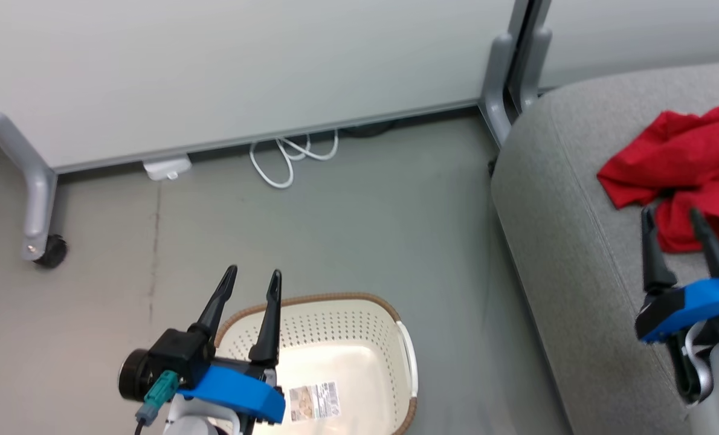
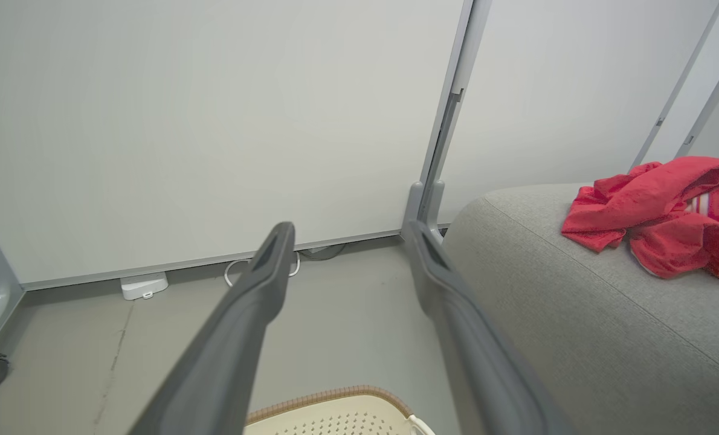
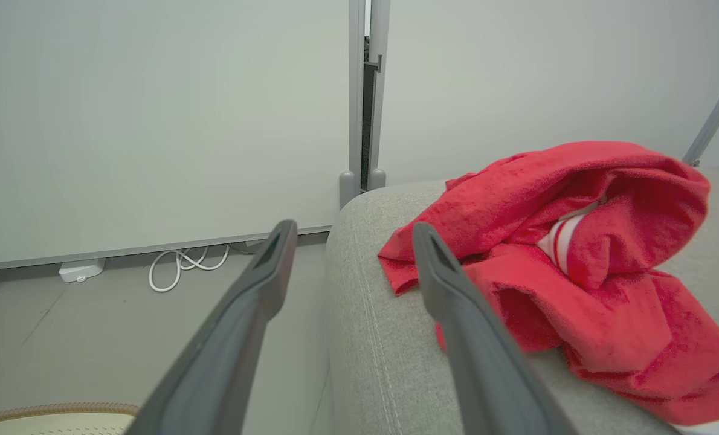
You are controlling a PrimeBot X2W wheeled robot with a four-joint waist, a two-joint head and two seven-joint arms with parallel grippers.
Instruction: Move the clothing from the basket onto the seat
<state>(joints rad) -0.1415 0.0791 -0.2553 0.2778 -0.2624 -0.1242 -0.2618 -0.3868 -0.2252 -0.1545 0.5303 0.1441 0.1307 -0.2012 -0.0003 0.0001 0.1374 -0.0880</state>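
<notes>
Crumpled red clothing (image 1: 686, 172) with white stripes lies in a heap on the light-grey seat (image 1: 565, 241); the same clothing (image 2: 667, 211) (image 3: 577, 266) appears in both wrist views. The cream basket (image 1: 335, 356) with its brown rim stands on the floor at bottom centre, holding nothing but a printed label. My left gripper (image 1: 254, 279) hovers open over the basket's far-left rim. My right gripper (image 1: 670, 216) is open above the seat, just in front of the red heap, with nothing between its fingers (image 3: 263, 284).
Grey floor (image 1: 359, 211) lies between basket and seat. A pale partition wall (image 1: 245, 66) runs along the back, with a coiled white cable (image 1: 290, 154), a small white box (image 1: 166, 168) and a caster-footed grey leg (image 1: 36, 205) at its base.
</notes>
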